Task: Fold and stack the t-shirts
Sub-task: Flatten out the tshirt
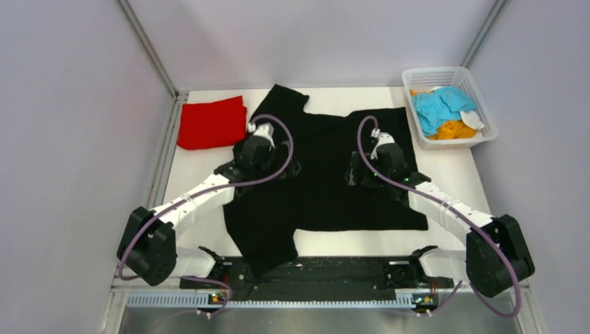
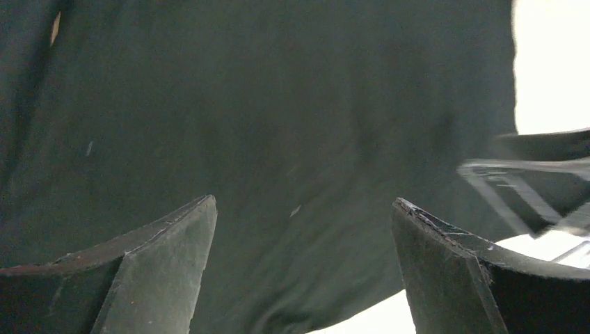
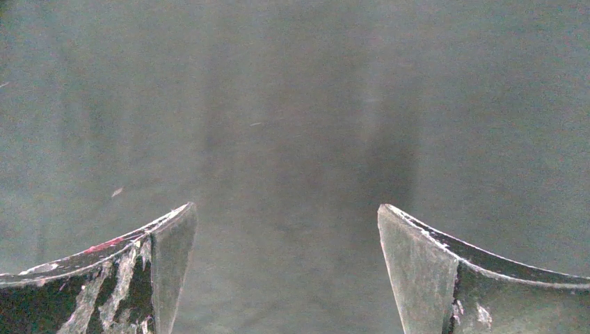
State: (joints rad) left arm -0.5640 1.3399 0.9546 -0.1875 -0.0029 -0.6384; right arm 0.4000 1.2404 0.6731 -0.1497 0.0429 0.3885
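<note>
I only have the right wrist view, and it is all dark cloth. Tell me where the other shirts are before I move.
Observer: A red t-shirt lies at the far left of the table, looking folded, beside the spread black t-shirt.
Operator: Report the basket.
Observer: The white basket at the far right corner holds light blue cloth and orange cloth.
Operator: Now the left arm.
Observer: The left end effector is open over the black t-shirt, holding nothing.
</note>
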